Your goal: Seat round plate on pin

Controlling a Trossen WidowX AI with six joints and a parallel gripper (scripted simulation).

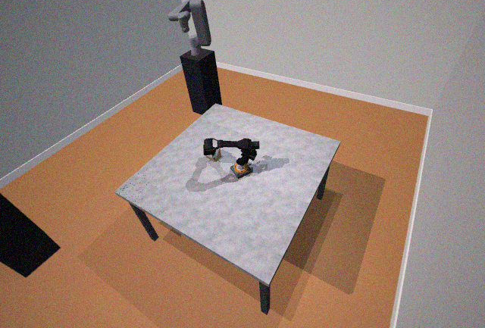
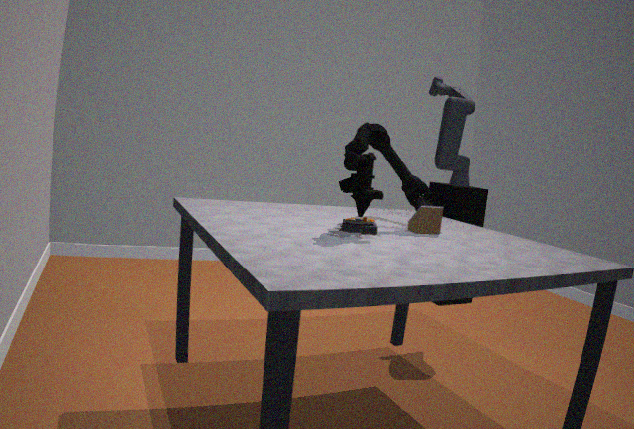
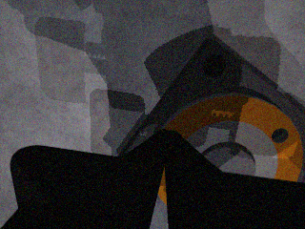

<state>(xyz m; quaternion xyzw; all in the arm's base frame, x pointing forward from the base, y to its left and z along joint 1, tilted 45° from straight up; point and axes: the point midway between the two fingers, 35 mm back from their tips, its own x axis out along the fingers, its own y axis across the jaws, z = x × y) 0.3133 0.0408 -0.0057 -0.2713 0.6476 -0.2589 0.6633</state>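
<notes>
Wrist view was dominated by the two black fingers of the gripper (image 3: 162, 176), which filled the lower half of the frame and were pressed together with only a thin seam between them; nothing was held. Behind the fingertips, in the right half of the frame, the round plate (image 3: 257, 119) was seen as an orange ring with a grey inner zone. A small dark hole (image 3: 280, 135) was visible in the ring near the right edge. The dark base (image 3: 191, 81) extended from beneath the plate toward the upper centre, with a dark round feature (image 3: 214, 64) near its upper corner. Whether the pin was inside the hole could not be determined. Overlapping shadows were cast on the grey table surface (image 3: 48, 95) in the left half.

In the exterior view, the black arm (image 2: 388, 158) was folded over at its elbow, and the gripper (image 2: 363, 213) was pointed straight down at the plate (image 2: 358, 220), just right of the frame centre. The tips were seen at or just above the plate; contact could not be confirmed. A tan block (image 2: 426, 220) was located just right of the base (image 2: 359, 227), at the foot of the arm.

In the top view, the plate (image 1: 239, 167) was located near the centre of the table (image 1: 242, 230), below the arm (image 1: 235, 144). A grey second arm (image 1: 193, 23) on a dark pedestal (image 1: 201, 82) was positioned beyond the table's far corner.
</notes>
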